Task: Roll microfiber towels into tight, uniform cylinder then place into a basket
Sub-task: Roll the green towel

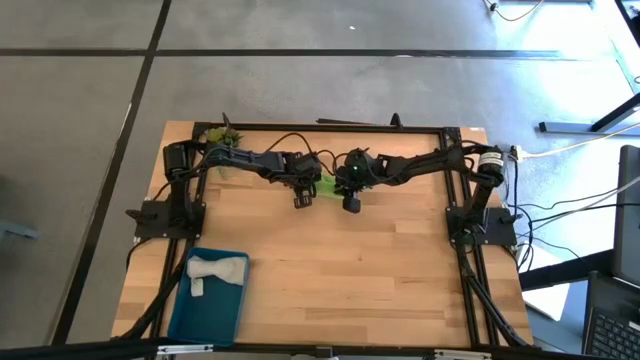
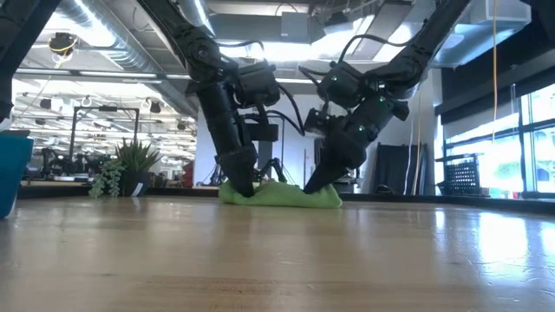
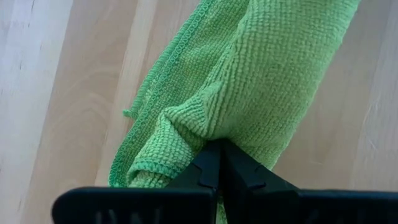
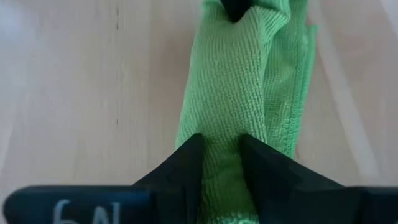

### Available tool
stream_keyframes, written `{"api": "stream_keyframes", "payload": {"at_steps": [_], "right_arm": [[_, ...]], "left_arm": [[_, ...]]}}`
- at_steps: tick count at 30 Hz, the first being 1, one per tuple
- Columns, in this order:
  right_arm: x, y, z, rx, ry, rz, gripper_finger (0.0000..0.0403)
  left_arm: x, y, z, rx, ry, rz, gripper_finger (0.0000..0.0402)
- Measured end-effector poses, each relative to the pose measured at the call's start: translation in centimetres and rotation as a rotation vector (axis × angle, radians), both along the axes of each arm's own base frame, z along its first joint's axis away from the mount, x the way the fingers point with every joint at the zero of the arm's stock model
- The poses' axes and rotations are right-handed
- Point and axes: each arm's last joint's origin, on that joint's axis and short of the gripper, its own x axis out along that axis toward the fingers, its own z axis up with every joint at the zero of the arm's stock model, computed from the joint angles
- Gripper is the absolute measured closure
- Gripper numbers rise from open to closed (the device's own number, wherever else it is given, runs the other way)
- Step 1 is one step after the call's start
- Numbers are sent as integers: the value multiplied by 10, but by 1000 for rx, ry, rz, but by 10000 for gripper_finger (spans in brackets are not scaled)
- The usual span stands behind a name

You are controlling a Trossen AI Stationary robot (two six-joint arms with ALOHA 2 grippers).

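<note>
Two dark jointed arms, black looping cables, green indicator lights.

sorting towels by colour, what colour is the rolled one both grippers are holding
Bright lime green towel, clearest in the right wrist view.

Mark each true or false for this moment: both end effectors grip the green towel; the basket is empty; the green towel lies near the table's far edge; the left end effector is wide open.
1. Both end effectors grip the green towel. True: the left end effector pinches one end, the right end effector the other.
2. The basket is empty. False: a light grey towel lies in it.
3. The green towel lies near the table's far edge. True.
4. The left end effector is wide open. False: it is shut on the cloth.
</note>
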Motion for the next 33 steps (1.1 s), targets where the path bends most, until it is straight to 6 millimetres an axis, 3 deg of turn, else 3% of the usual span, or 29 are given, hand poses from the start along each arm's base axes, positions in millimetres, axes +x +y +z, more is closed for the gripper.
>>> {"api": "stream_keyframes", "payload": {"at_steps": [7, 33], "right_arm": [[2, -2, -12, -32, 37, -2, 289], [6, -3, -11, -32, -34, 7, 289]], "left_arm": [[0, 0, 0, -1, 0, -1, 400], [0, 0, 0, 15, 4, 5, 400]]}}
